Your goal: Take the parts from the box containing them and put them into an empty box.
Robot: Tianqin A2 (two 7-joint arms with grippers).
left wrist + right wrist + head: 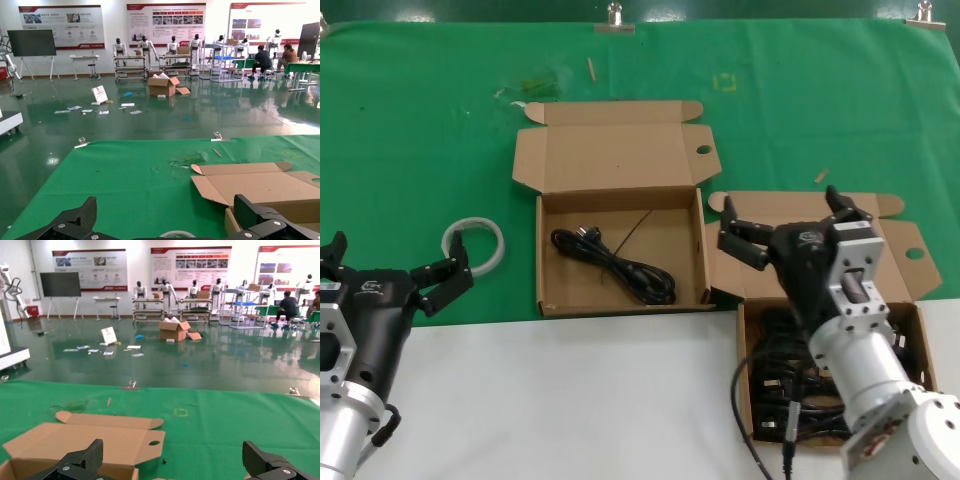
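Note:
The box containing the parts [748, 370] sits at the right front with a pile of black power cords [790, 385] in it, largely hidden by my right arm. My right gripper [790, 222] is open and empty, raised over that box's lid [910, 250]. The other box [548, 250] stands in the middle with tucked walls and holds one black cord [620, 265]. Its lid shows in the right wrist view [85, 442] beyond my right gripper [172, 462]. My left gripper [395, 262] is open and empty at the front left, next to the white ring [475, 245].
The middle box sits on a green cloth [420, 130], the right box on the white table in front. In the left wrist view the middle box's lid [260, 187] and the ring [177, 233] lie beyond my left gripper [165, 220]. Clips [614, 20] hold the cloth's far edge.

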